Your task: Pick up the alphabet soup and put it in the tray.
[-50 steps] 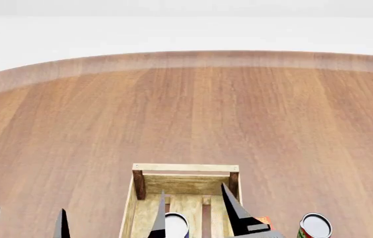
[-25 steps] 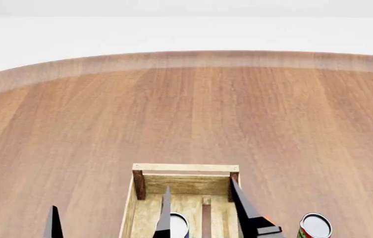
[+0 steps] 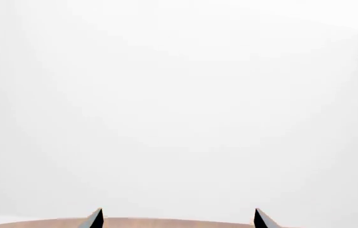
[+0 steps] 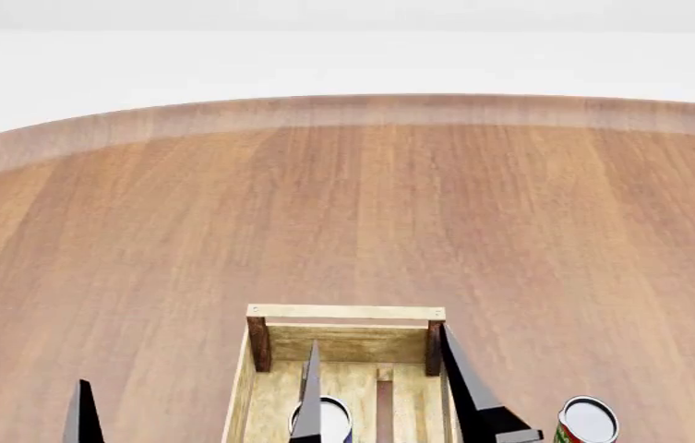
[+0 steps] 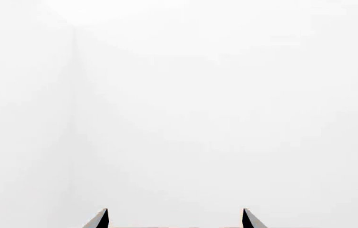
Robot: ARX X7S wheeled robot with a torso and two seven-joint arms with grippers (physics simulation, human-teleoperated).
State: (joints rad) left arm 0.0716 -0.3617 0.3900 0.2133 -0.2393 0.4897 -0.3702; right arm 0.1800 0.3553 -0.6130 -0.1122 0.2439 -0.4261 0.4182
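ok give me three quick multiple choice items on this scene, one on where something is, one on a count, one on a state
1. Where is the alphabet soup?
A. inside the tray
B. on the table's far edge
C. stacked on the other can

2. How many cans show in the head view?
A. one
B. two
C. four

3. How is the right gripper?
A. shut on a can
B. out of view
C. open

Answers:
1 A, its silver top sits between the slatted walls.
2 B, the soup plus the red and green can on the table.
3 C, its fingers stand apart.
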